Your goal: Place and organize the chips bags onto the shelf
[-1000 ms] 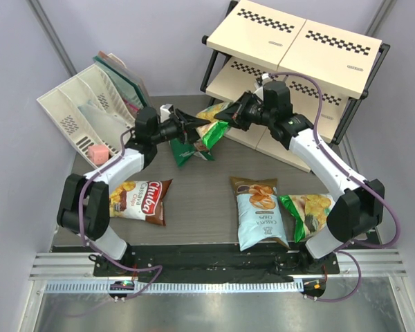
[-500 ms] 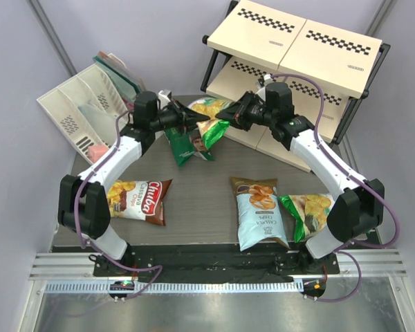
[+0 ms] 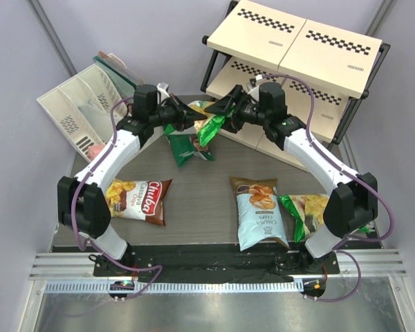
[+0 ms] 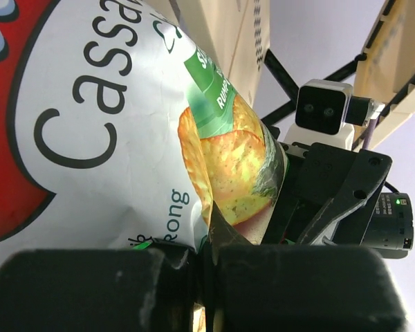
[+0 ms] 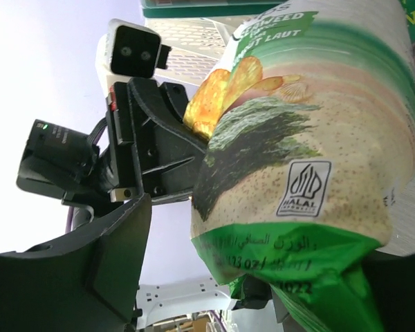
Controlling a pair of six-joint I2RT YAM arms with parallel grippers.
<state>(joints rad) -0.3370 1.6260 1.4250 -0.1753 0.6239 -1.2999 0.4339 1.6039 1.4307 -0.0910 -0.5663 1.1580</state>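
My left gripper (image 3: 185,115) is clamped tight on the edge of a green-and-white chips bag (image 3: 189,146), holding it at the far middle of the table, just left of the shelf (image 3: 301,41). My right gripper (image 3: 225,111) stands wide apart at the same end of the bag, gripping nothing.

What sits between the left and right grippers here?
A green-and-white chips bag, pinched by the left gripper; the right gripper stands open at the same end. The top view shows it.

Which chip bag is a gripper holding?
The green-and-white bag pinched by the left gripper; the brown bag, blue bag and other green bag lie on the table.
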